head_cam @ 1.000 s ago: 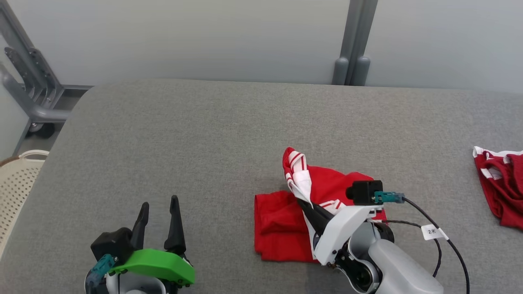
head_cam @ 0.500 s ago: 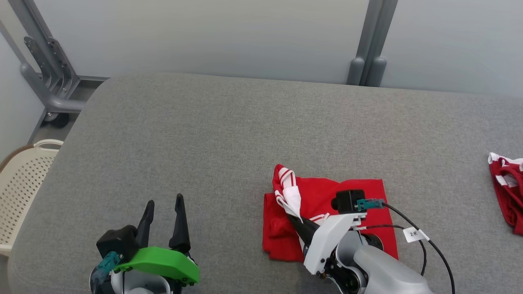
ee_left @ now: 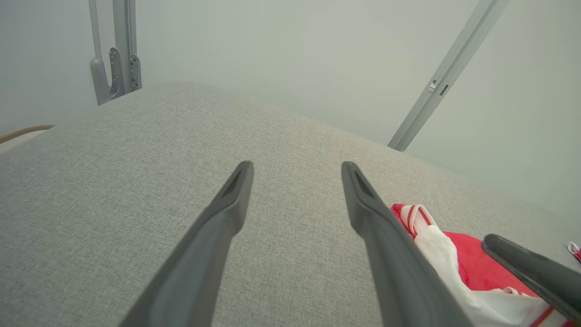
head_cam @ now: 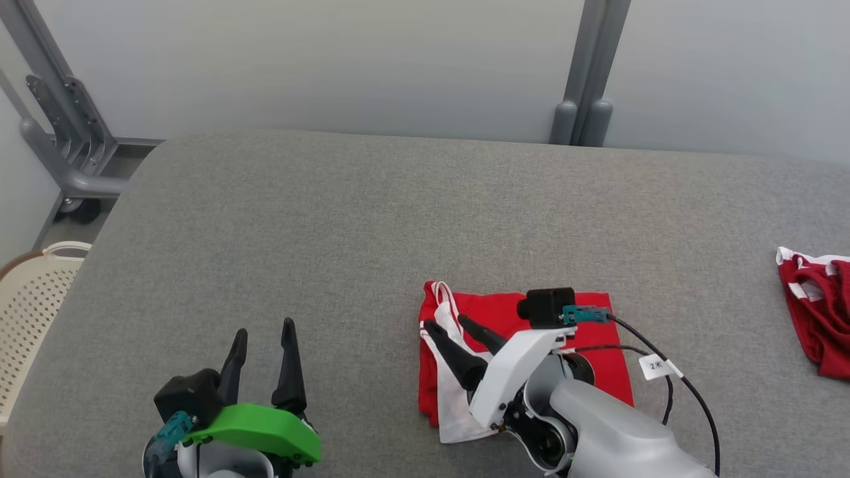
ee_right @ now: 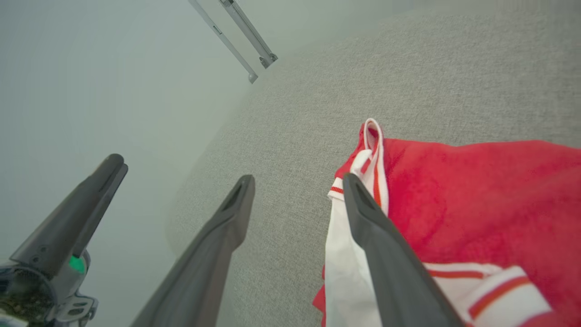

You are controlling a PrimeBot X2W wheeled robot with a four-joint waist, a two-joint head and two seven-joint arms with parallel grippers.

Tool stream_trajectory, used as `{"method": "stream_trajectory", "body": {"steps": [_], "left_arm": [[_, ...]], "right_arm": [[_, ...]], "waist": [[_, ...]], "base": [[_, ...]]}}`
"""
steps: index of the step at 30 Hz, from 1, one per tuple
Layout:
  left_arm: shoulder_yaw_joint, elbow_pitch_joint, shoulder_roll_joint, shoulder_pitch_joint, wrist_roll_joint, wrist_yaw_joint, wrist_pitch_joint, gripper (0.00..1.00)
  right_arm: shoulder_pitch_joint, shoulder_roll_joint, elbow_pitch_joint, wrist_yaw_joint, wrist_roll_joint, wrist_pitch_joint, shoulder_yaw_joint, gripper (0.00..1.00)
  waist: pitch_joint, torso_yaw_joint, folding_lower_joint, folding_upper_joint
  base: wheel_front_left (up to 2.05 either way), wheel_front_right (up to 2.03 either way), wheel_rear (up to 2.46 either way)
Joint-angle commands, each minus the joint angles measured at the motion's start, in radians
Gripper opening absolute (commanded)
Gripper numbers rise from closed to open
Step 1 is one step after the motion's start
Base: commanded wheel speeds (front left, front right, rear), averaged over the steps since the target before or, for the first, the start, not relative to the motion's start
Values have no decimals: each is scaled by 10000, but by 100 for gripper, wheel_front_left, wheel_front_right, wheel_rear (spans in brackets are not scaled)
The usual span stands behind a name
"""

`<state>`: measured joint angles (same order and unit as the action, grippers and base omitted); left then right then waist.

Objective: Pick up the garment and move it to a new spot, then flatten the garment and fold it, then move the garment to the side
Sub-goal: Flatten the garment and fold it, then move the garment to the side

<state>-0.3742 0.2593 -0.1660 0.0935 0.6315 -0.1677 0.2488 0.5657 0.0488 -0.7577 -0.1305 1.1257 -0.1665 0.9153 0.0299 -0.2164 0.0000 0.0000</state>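
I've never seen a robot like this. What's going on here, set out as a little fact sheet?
surface: grey padded table
main item: garment, red with white striped trim, lying roughly folded near the table's front
right arm: right gripper open, fingers over the garment's left edge, nothing between them
left arm: left gripper open, off to the left, apart from the garment
other cloth: second red garment at the table's right edge
beside the table: pale perforated basket on the left

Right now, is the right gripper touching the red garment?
Cannot tell. In the right wrist view one finger of the open right gripper overlaps the white edge of the red garment, hiding any contact or gap.
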Motion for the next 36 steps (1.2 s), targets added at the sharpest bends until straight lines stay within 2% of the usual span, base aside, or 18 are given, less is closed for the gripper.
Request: {"method": "stream_trajectory", "body": {"steps": [1,7,13,23,34,35,36], "left_arm": [[22,-22,-32,-35,52,-24,55,100],[30,-103,-65,-201,86,-84,70,100],[8,-211,-128,-342,107,-155,70,100],[-15,-365,-219,-496,144,-243,17,100],[-87,-444,-233,-362,162,-252,-58,100],[-87,-459,-235,-336,157,-251,-49,100],[-97,-477,-238,-306,147,-254,-52,100]], "right_arm": [[110,42,31,-4,77,-128,17,100],[387,43,-319,-4,-102,-673,-398,100],[276,178,-960,-4,-596,-942,-1512,100],[-442,753,-718,-4,-1401,-993,-3025,100],[-826,662,-668,-4,-3122,-997,-3519,100],[-854,612,-685,-4,-3285,-996,-3560,98],[-893,559,-723,-4,-3410,-994,-3604,56]], "waist": [[44,56,0,0],[146,267,0,0],[214,499,0,0],[253,698,0,0],[132,365,0,0],[109,287,0,0],[83,197,0,0]], "base": [[0,0,0],[0,0,0],[0,0,0],[0,0,0],[0,0,0],[0,0,0],[0,0,0]]}}
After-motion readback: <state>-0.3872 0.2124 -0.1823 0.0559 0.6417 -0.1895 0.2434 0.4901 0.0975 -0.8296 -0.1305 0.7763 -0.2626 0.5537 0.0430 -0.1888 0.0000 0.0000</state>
